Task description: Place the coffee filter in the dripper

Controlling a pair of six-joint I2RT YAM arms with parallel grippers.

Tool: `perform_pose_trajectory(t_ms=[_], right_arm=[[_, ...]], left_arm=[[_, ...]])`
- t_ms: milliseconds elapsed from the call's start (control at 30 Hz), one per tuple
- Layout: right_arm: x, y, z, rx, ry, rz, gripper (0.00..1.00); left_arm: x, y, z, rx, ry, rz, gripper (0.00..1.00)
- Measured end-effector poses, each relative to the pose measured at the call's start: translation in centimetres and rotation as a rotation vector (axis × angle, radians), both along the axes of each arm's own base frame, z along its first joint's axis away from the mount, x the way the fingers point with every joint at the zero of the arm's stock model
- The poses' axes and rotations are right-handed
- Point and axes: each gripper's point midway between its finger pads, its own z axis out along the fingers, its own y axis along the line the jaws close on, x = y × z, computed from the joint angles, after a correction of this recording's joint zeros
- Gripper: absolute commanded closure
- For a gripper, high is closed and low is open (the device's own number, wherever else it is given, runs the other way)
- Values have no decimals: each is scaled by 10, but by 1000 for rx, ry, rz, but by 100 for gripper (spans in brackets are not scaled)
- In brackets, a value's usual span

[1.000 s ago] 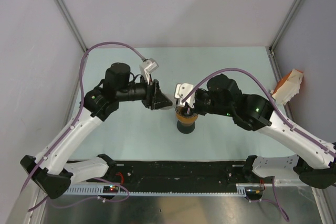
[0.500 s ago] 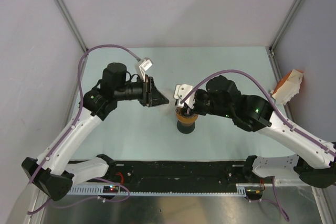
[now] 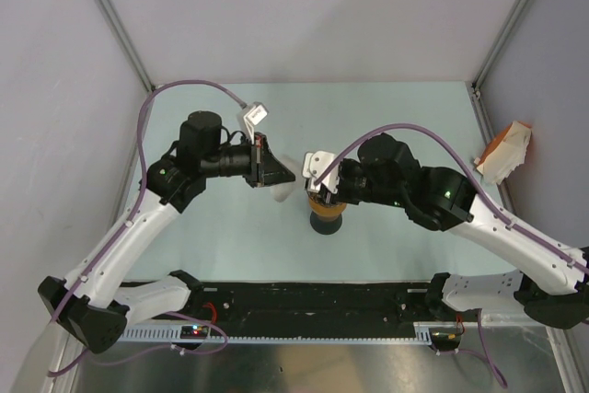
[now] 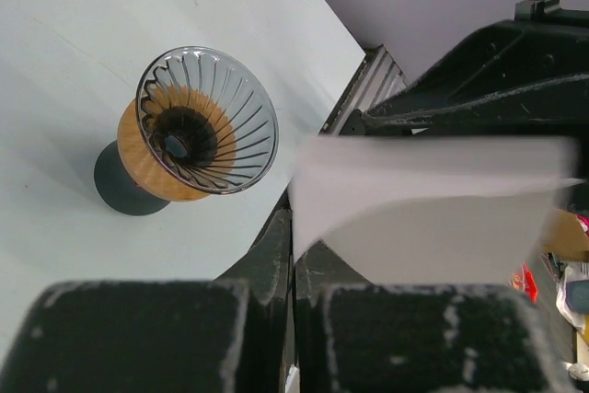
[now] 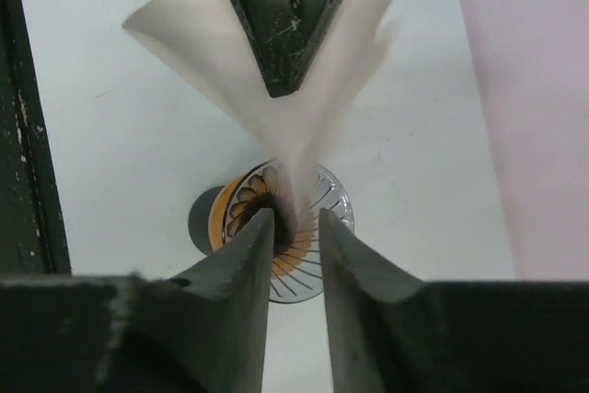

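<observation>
The coffee filter (image 4: 433, 200) is a white paper fan held in the air by one edge, with my left gripper (image 4: 293, 227) shut on it. From above, the filter (image 3: 282, 189) hangs just left of the dripper (image 3: 325, 202), a clear ribbed cone on an orange ring and dark base. In the right wrist view the filter (image 5: 193, 34) spreads behind the left gripper's dark fingers (image 5: 281, 16). Its blurred lower tip reaches down between the jaws of my right gripper (image 5: 296, 218), which stands open over the dripper (image 5: 327, 195).
An orange and white object (image 3: 504, 152) sits against the right wall. Grey walls close in the pale green table (image 3: 405, 117) on three sides. A black rail (image 3: 313, 306) with both arm bases runs along the near edge.
My left gripper has shut on the filter and drawn slightly left. My right gripper, shut a second ago, has opened and let the filter go.
</observation>
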Motion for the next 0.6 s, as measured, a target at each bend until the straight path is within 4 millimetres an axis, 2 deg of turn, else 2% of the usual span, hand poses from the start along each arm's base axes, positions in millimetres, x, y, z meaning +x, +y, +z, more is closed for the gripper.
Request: perform_pose_trajectory(t_ms=[133, 200, 300, 400, 600], right_arm=[[1, -3, -1, 26, 48, 3, 38], [6, -10, 3, 60, 82, -11, 34], [10, -23, 12, 125, 118, -34, 45], [1, -30, 24, 185, 140, -12, 54], [-18, -23, 35, 249, 180, 83, 52]], left_arm=[[-3, -2, 5, -18, -10, -22, 100], [-5, -3, 8, -32, -17, -39, 100], [-9, -5, 13, -52, -26, -68, 100], [-12, -7, 18, -72, -33, -90, 100], [-16, -8, 23, -92, -32, -112, 100]])
